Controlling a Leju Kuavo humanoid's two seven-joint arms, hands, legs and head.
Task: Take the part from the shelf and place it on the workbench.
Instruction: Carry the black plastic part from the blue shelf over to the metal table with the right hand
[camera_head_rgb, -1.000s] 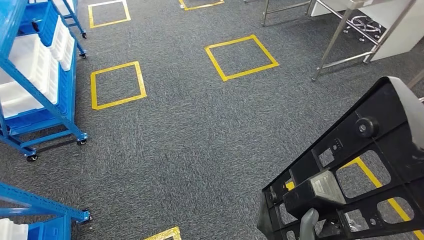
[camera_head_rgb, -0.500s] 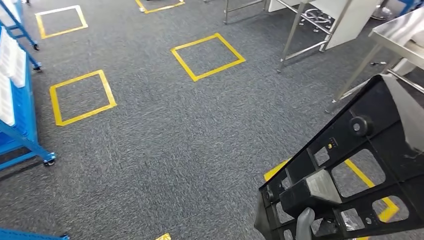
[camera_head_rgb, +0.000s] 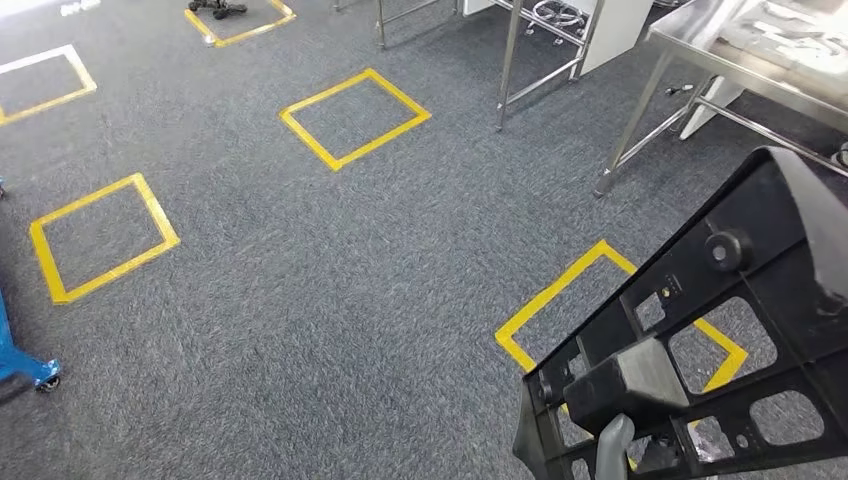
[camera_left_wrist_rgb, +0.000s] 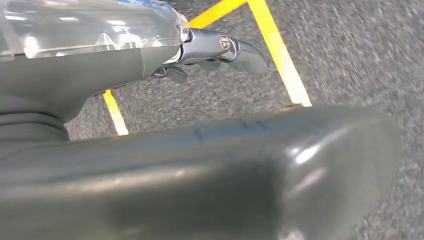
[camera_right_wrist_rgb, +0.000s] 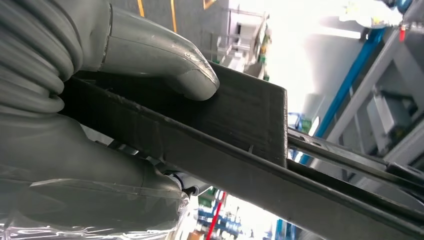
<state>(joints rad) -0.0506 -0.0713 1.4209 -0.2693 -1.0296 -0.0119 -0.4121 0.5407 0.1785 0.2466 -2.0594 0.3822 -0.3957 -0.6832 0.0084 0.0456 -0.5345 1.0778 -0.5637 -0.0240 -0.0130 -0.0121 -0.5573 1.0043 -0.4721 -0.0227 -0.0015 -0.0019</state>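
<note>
The part is a large black plastic frame with several cut-outs, tilted up across the lower right of the head view. My right hand grips it near its lower end, a grey thumb showing against the frame. In the right wrist view my right hand presses its thumb on the black part, clamping its edge. The steel workbench stands at the far right, with grey parts on its top. My left hand hangs over the carpet, its fingers apart from the thumb and nothing in it.
Grey carpet carries yellow tape squares, one of them just under the part. Steel table legs stand at the back. A blue shelf foot with a caster is at the left edge.
The camera has turned to the right: the blue shelves have slid out at the left and the steel workbench has come in at the upper right. The part stays in my right hand.
</note>
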